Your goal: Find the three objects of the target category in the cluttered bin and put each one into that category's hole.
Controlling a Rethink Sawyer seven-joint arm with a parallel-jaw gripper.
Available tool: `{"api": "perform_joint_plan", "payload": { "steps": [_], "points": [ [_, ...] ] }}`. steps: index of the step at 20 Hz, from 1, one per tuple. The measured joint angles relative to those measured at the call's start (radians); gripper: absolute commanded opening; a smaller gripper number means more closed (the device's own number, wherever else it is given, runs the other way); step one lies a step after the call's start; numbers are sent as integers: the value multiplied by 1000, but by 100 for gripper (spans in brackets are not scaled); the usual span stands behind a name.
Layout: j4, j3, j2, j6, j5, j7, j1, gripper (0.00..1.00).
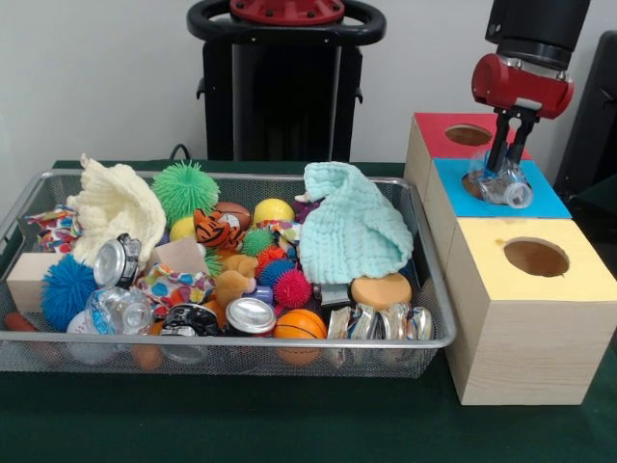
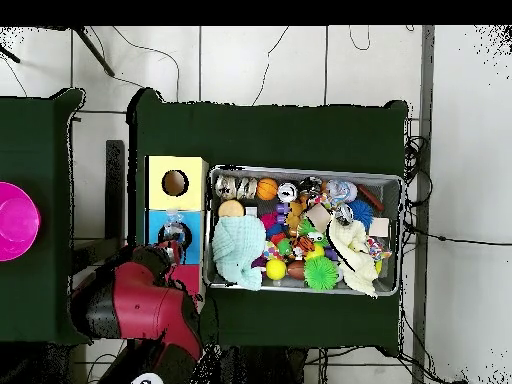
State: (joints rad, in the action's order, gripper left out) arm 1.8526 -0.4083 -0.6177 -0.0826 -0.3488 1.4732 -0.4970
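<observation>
My gripper [image 1: 503, 172] is shut on a see-through plastic water bottle [image 1: 503, 185] and holds it just above the blue-topped box [image 1: 540, 198], in front of the red-topped box. The round hole [image 1: 468, 135] in the red top lies just behind the bottle and is open. In the overhead view the bottle [image 2: 176, 233] sits over the blue top, and the arm covers most of the red-topped box [image 2: 188, 276]. A second bottle [image 1: 114, 311] lies at the front left of the wire mesh bin [image 1: 436, 289], among the clutter. A third bottle does not show.
The yellow-topped box [image 1: 525, 289] stands nearest the camera in the row. The bin holds silver cans [image 1: 251, 315], spiky balls, a mint cloth [image 1: 352, 227], a cream cloth [image 1: 111, 203], an orange ball and toys. A pink dish [image 2: 15, 220] sits on the side table.
</observation>
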Motion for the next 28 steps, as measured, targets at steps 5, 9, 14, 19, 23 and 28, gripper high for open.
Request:
{"api": "perform_joint_plan", "payload": {
  "steps": [5, 9, 14, 19, 23, 28],
  "points": [
    [4, 5, 5, 17, 1, 0, 0, 0],
    [8, 11, 19, 38, 1, 0, -5, 0],
    [10, 14, 48, 66, 2, 3, -12, 0],
    [13, 17, 114, 122, 9, 16, -13, 0],
    [15, 21, 144, 183, 17, 19, -13, 0],
    [18, 22, 144, 206, 37, 20, -12, 0]
  ]
}}
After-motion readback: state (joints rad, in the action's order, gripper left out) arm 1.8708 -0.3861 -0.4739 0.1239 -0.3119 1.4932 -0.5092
